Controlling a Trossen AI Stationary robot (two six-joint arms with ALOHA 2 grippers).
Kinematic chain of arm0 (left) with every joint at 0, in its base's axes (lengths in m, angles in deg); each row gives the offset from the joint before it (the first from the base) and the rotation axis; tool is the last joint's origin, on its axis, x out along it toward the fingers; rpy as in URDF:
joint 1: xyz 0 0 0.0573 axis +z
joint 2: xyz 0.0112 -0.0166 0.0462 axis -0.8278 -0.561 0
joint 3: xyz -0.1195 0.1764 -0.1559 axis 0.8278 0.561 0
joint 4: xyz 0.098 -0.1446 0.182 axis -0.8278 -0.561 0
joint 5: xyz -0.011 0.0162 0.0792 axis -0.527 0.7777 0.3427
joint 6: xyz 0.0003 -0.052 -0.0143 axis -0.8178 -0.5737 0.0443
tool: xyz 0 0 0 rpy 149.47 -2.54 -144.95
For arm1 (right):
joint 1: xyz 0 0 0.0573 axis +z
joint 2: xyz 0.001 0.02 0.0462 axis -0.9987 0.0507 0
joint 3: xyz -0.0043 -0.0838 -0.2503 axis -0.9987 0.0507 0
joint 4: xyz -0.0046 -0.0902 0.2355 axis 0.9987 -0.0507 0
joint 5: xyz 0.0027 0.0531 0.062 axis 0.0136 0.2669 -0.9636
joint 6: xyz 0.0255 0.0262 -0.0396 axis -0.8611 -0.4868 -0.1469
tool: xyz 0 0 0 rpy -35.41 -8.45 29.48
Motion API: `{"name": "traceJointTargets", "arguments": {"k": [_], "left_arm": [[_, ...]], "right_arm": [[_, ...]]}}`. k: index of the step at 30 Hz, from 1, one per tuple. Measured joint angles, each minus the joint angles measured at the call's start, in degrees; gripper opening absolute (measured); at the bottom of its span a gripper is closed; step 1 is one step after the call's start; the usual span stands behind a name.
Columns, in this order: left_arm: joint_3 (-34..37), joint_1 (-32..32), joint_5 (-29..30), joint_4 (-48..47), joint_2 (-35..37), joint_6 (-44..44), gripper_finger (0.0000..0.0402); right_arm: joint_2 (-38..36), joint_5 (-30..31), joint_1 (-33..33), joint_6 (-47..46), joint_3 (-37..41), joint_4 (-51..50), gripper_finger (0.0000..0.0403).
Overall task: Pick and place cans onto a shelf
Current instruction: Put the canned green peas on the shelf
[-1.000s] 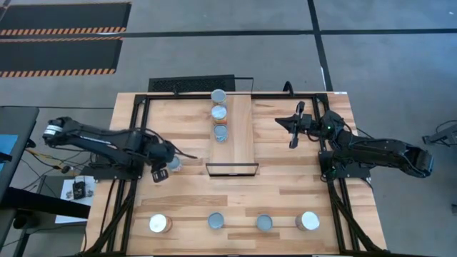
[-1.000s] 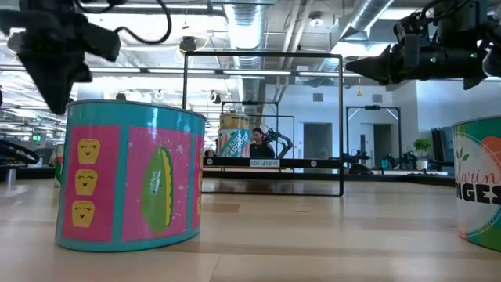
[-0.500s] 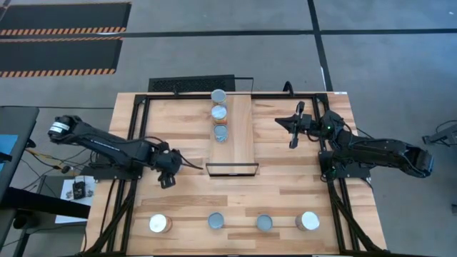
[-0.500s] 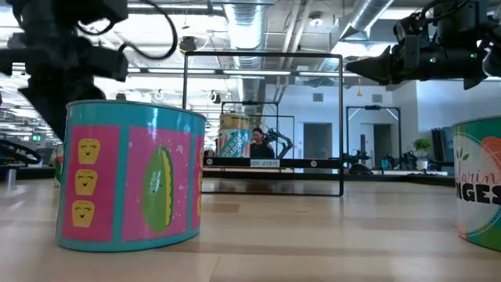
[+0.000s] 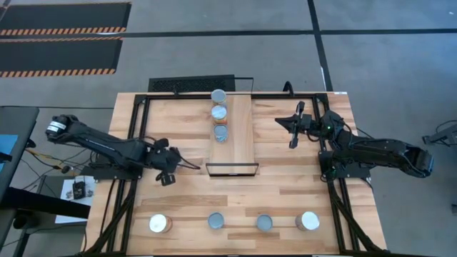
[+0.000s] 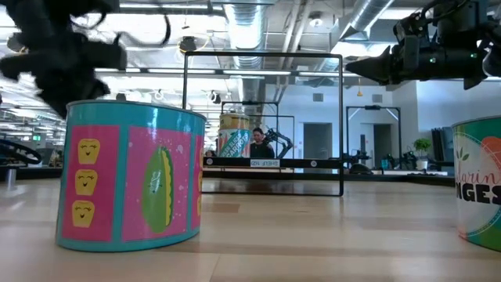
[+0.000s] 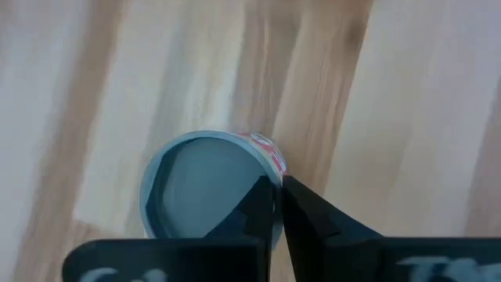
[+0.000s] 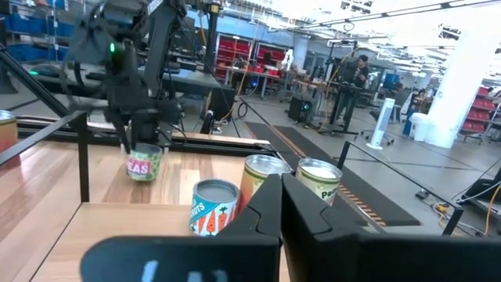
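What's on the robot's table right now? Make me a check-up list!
Surface: wooden table, pale planks.
Job's things: three cans in a line on the shelf; four cans in a row along the front edge; one can under the left gripper.
Clutter: nothing seen.
Grippers: left gripper over that can; right gripper shut, waiting right of the shelf.
Cables: wires beside the table's left edge.
Surroundings: grey floor, striped mats.

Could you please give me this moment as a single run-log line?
left end effector: shut on can on the table, left of shelf | right end effector: shut, waiting right of shelf | shelf: three cans | front row: four cans
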Motion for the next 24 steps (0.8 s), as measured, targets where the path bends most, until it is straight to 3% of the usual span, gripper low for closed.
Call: {"name": "traceJointTargets", "arguments": {"k": [7, 14, 24], "left_arm": [[0.02, 3.1, 1.33, 17.31, 4.48, 4.22, 0.0002], [-0.03, 8.59, -3.9, 32.85, 1.24, 21.84, 0.0001], [-0.03, 16.92, -15.82, 40.23, -3.41, 47.33, 0.0]], "right_arm": [[0.0, -0.01, 0.0, 0.0, -0.01, 0.0, 0.0019], [0.0, 0.03, 0.0, 0.0, -0.02, 0.0, 0.0015], [0.0, 1.06, -0.02, 0.15, -0.02, 0.02, 0.0019]]}}
